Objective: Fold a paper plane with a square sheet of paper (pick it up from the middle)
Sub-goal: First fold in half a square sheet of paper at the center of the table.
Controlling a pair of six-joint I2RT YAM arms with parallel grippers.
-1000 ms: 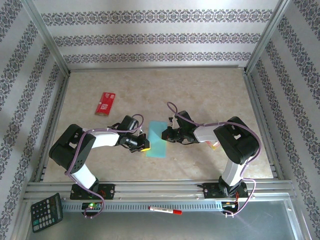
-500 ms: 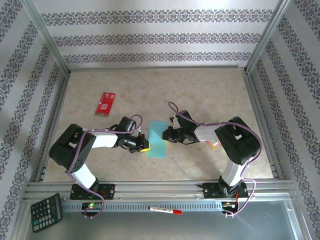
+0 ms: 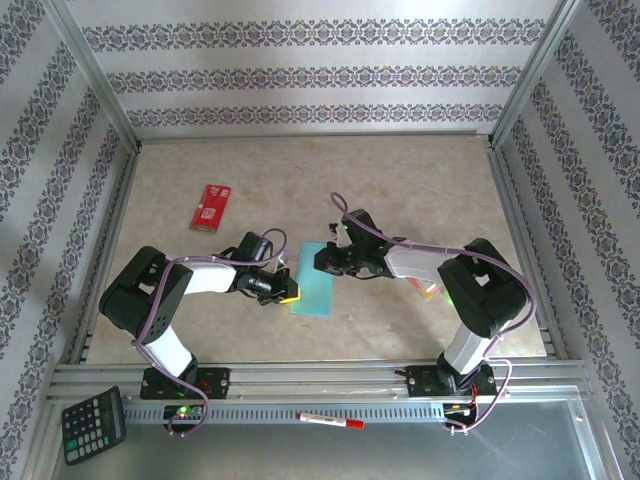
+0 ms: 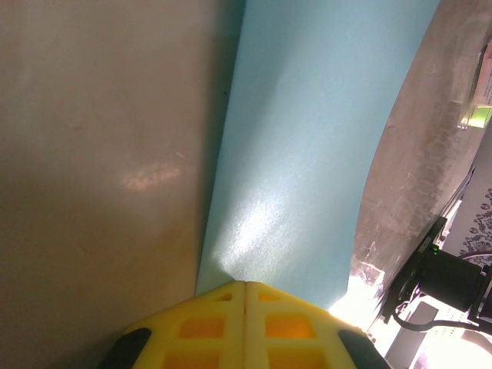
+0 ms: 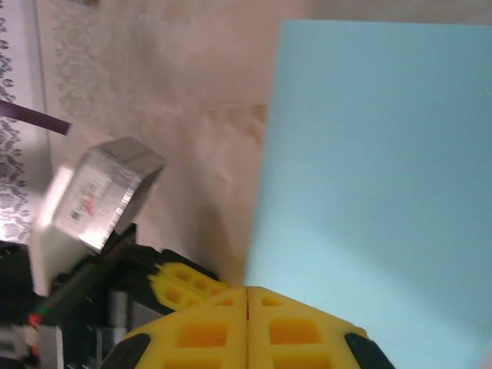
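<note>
Teal-blue square sheet of paper (image 3: 315,285), creased narrower, lies flat on the table (image 3: 400,180) toward its near edge. The left gripper (image 3: 291,295), fingers pressed together, meets the paper's left edge. The right gripper (image 3: 322,262), likewise closed, sits over its far end.

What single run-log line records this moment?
thin light teal-blue paper sheet: lying on beige table | left gripper: shut at sheet's edge | right gripper: shut at sheet's edge
</note>
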